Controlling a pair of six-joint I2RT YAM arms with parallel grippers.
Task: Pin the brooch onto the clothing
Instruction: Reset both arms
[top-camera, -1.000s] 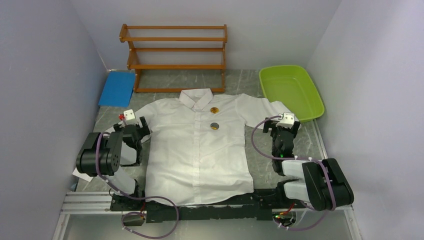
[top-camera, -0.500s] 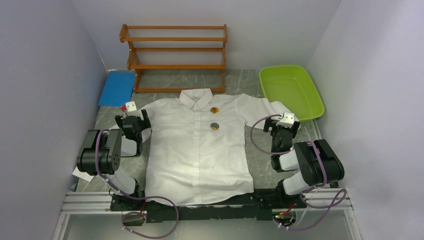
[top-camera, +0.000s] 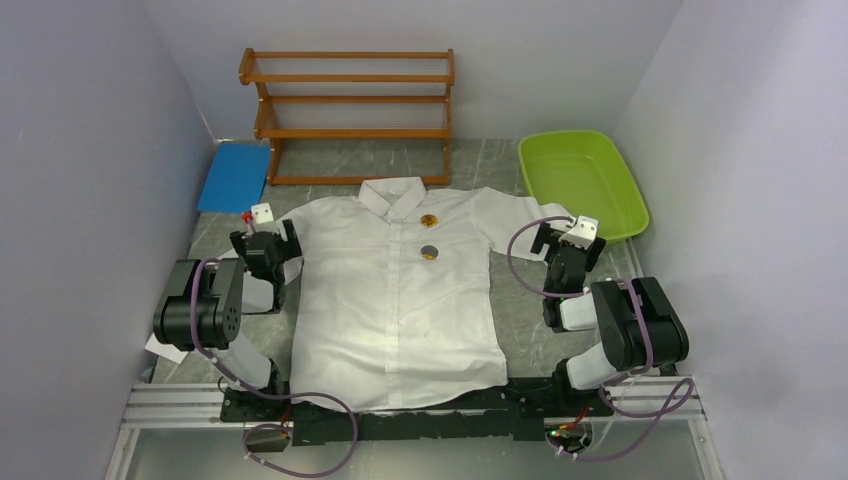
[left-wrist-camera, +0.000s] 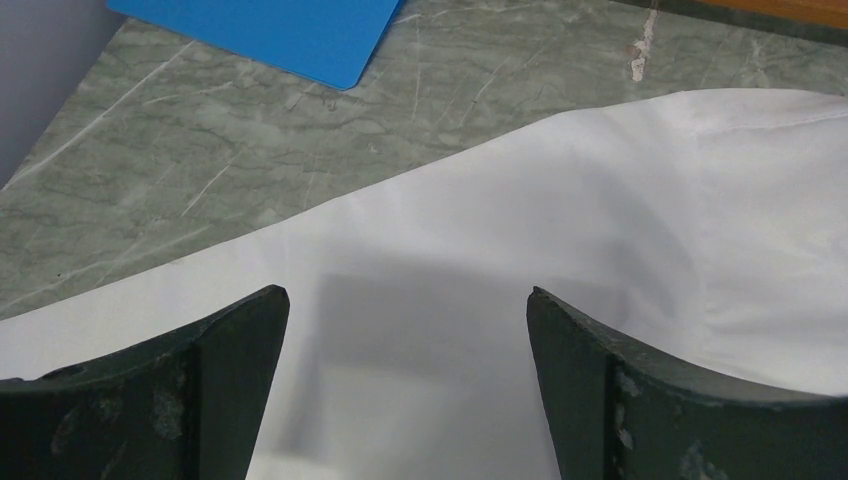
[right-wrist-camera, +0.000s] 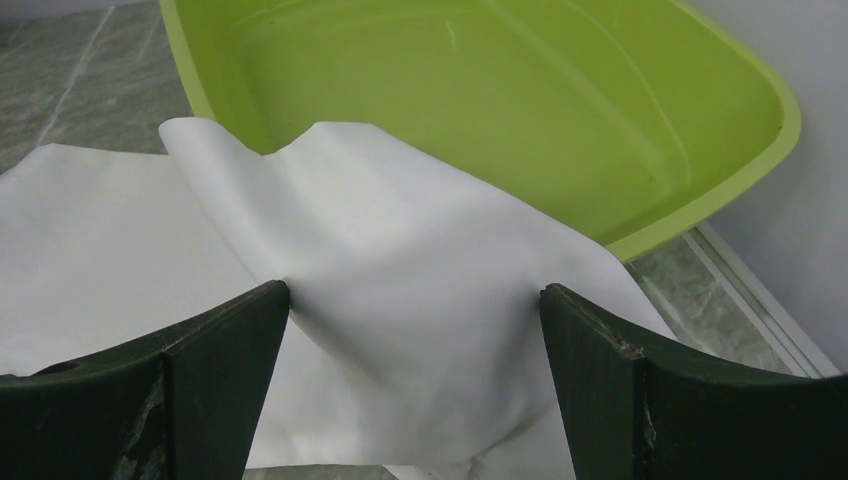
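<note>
The white shirt (top-camera: 395, 290) lies flat on the table, collar at the far end. A gold brooch (top-camera: 428, 220) sits on its chest near the collar, and a grey round brooch (top-camera: 428, 251) lies just below it. My left gripper (top-camera: 264, 240) is open over the shirt's left sleeve (left-wrist-camera: 430, 300), jaws wide with nothing between them. My right gripper (top-camera: 566, 243) is open over the right sleeve (right-wrist-camera: 400, 290), whose edge is folded up between the jaws. Neither brooch shows in the wrist views.
A green plastic tub (top-camera: 583, 182) stands at the back right, close to the right gripper, and shows in the right wrist view (right-wrist-camera: 520, 90). A wooden rack (top-camera: 350, 110) stands at the back. A blue pad (top-camera: 234, 176) lies at the back left.
The right arm has folded up and its gripper has moved slightly further back, toward the sleeve end by the tub. The left gripper has moved a little further back over the left sleeve.
</note>
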